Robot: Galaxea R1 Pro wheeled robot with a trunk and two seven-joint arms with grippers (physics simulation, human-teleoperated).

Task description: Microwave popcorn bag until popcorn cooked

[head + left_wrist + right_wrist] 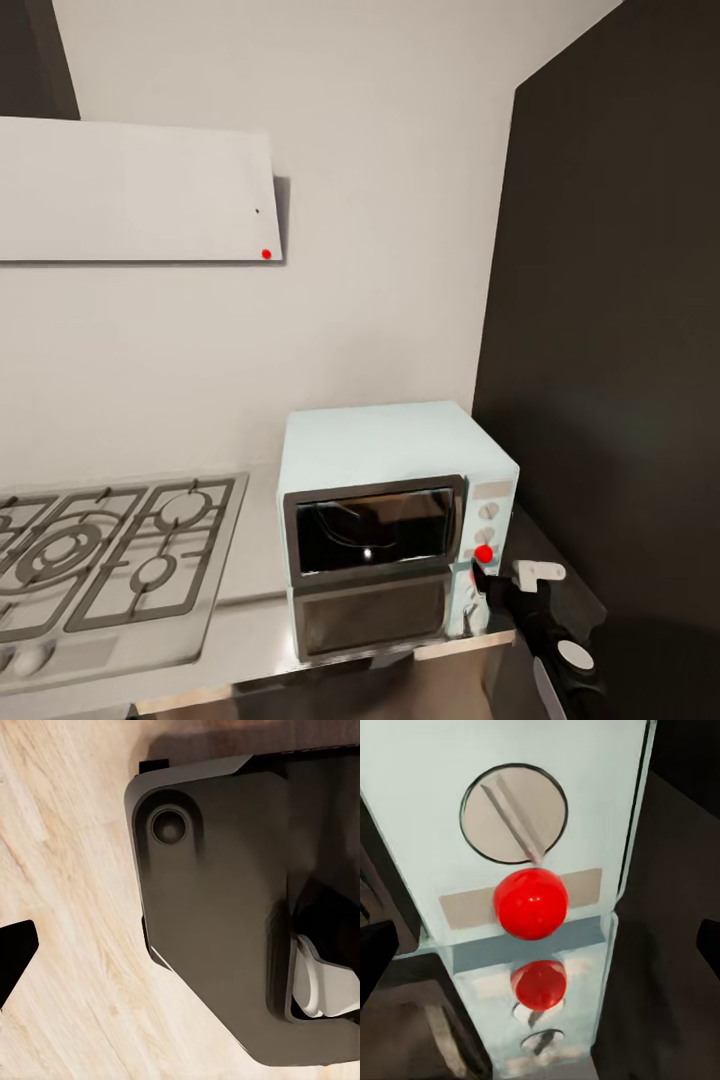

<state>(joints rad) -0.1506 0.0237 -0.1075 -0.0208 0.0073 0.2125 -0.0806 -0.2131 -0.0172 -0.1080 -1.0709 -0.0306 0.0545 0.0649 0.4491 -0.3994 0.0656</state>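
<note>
The microwave (385,520) sits on the counter (250,640), door closed, at 3 o'clock of the gas hob (100,560). The right gripper (482,580) hovers at the red ball at its control panel, below a knob (513,813), fingers spread wide, grasping nothing. The left gripper's spread is unreadable.

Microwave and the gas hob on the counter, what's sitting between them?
Nothing: in the head view, only a bare strip of countertop separates the microwave from the hob.
</note>
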